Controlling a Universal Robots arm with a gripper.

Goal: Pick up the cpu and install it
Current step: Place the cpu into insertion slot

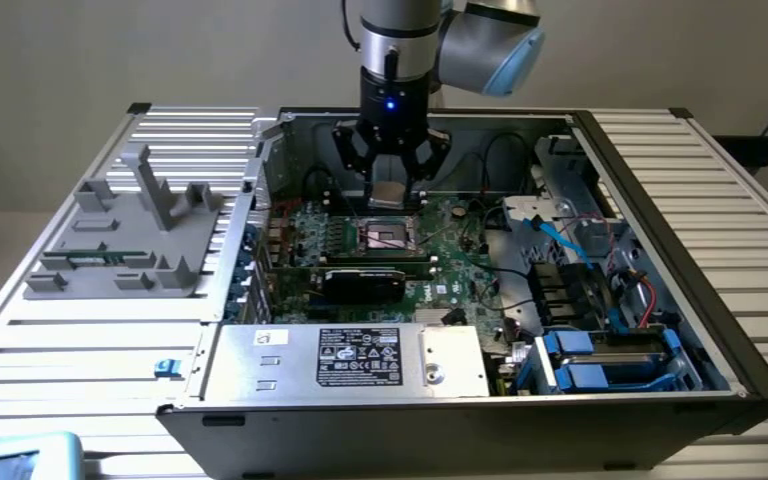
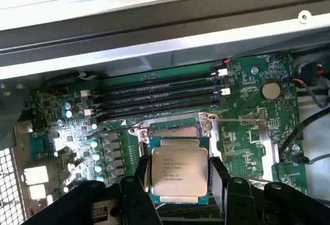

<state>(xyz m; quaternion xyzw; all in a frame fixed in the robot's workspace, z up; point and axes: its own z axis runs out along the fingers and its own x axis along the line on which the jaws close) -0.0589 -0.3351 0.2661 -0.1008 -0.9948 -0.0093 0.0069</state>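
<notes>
A grey plastic fixture [image 1: 128,238] sits on the slatted table [image 1: 711,165] beside the open computer case [image 1: 491,430].

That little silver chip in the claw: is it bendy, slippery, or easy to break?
The cpu is probably stiff: it sits flat in the claw with no sag. Its shiny metal top looks smooth, so it is possibly slippery; the grip is on its edges. Thin, with a green board rim, it is likely light but fragile.
</notes>
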